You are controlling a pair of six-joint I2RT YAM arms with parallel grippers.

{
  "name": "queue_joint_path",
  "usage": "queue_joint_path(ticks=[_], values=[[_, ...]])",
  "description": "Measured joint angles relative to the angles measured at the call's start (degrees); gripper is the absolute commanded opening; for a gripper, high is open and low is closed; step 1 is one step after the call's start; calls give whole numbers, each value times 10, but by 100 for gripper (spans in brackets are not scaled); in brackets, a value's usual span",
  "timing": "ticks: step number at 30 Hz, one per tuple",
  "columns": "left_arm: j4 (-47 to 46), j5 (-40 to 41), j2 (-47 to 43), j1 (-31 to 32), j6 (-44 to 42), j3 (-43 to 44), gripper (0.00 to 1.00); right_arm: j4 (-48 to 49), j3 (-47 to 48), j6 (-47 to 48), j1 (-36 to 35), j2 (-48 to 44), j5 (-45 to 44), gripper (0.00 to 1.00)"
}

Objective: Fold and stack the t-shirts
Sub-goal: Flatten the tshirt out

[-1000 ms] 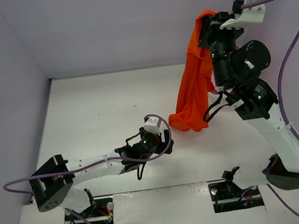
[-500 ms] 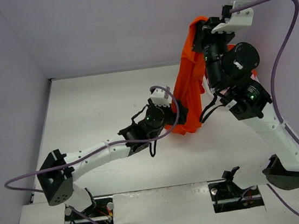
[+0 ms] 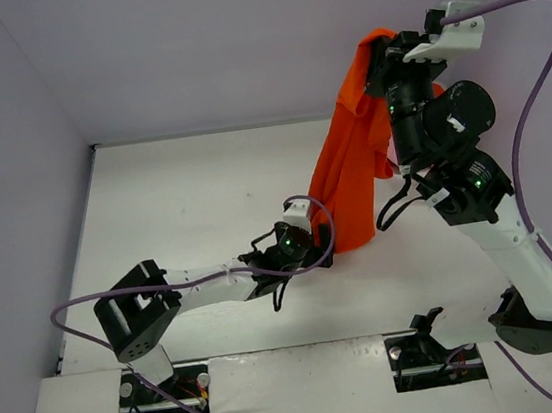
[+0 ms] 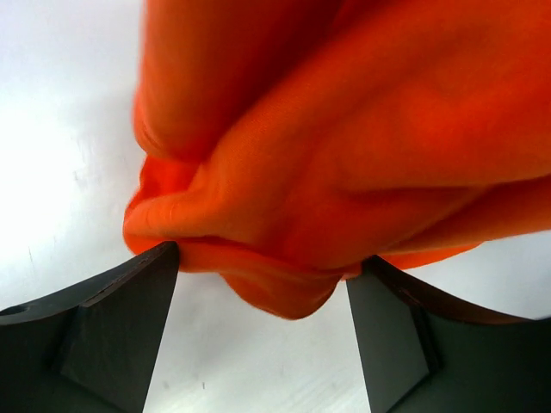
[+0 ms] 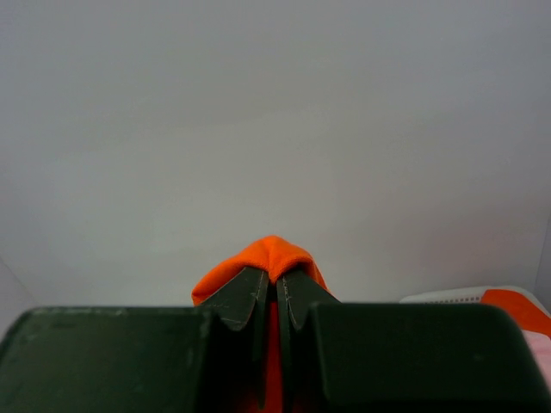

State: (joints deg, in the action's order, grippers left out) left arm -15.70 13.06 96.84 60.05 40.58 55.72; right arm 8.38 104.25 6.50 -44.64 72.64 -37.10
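A bright orange-red t-shirt (image 3: 352,167) hangs in a long bunch above the white table. My right gripper (image 3: 380,57) is raised high at the back right and is shut on the shirt's top fold (image 5: 274,255). My left gripper (image 3: 323,244) reaches low to the shirt's bottom end. Its jaws stand open on either side of the lowest lobe of cloth (image 4: 284,297). The dark fingers (image 4: 112,327) touch the cloth's lower edge at their tips, and the table shows between them.
In the right wrist view, the rim of a white basket (image 5: 448,297) shows at the right edge, with more orange cloth (image 5: 519,310) in it. Grey walls enclose the table (image 3: 176,209) at the back and on the left.
My left arm moved a little right beside the hanging shirt's bottom end, jaws still open. The right gripper shifted slightly while holding the shirt, which now hangs straighter.
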Motion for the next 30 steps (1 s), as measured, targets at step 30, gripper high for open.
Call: queue_joint_path(ticks=[30], values=[[72,102,-61,231,162,-92,72,2,14,23,0,16,-2,0]])
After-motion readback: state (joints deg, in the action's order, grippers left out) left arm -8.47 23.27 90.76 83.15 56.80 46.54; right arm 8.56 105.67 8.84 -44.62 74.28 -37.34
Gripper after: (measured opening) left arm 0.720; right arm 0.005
